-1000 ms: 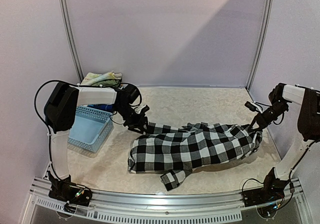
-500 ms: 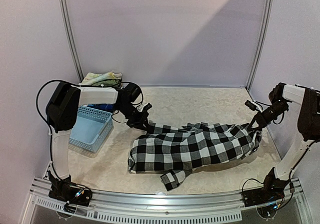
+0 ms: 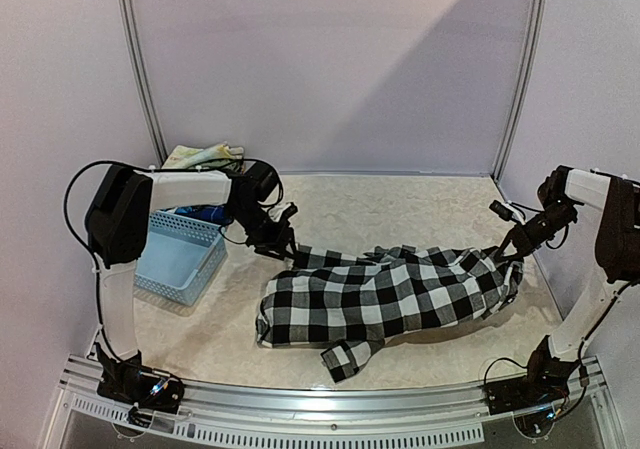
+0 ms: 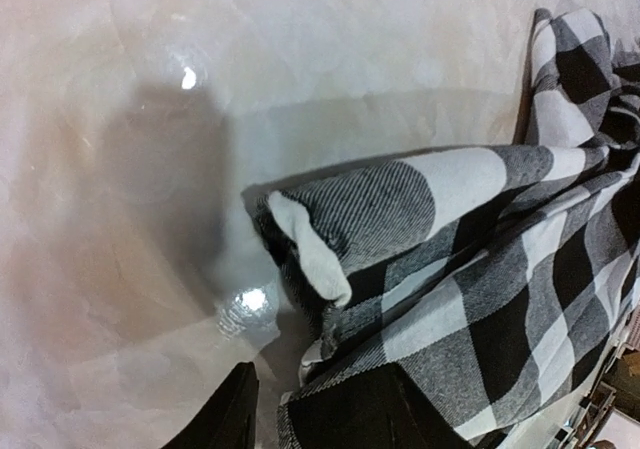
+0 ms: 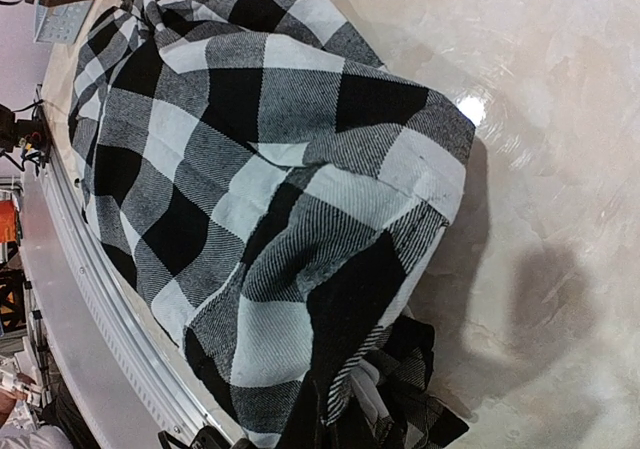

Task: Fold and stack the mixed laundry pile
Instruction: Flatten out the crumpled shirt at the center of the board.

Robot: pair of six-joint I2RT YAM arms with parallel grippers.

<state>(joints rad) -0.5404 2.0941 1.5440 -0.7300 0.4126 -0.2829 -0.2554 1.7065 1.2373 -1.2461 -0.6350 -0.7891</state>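
Black-and-white checked shirt (image 3: pixel 390 294), lying lengthwise at centre of bench (image 3: pixel 400 204), right end pinched and raised by right fingers (image 3: pixel 505 253), upper-left corner at left fingers (image 4: pixel 235 419), their state cannot be told; light blue basket (image 3: pixel 175 264) at left, floral cloth (image 3: pixel 200 156) beyond it.

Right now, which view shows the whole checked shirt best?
Top external: the checked shirt shows end to end. Left wrist catches only one corner, right wrist most of the shirt but not all.
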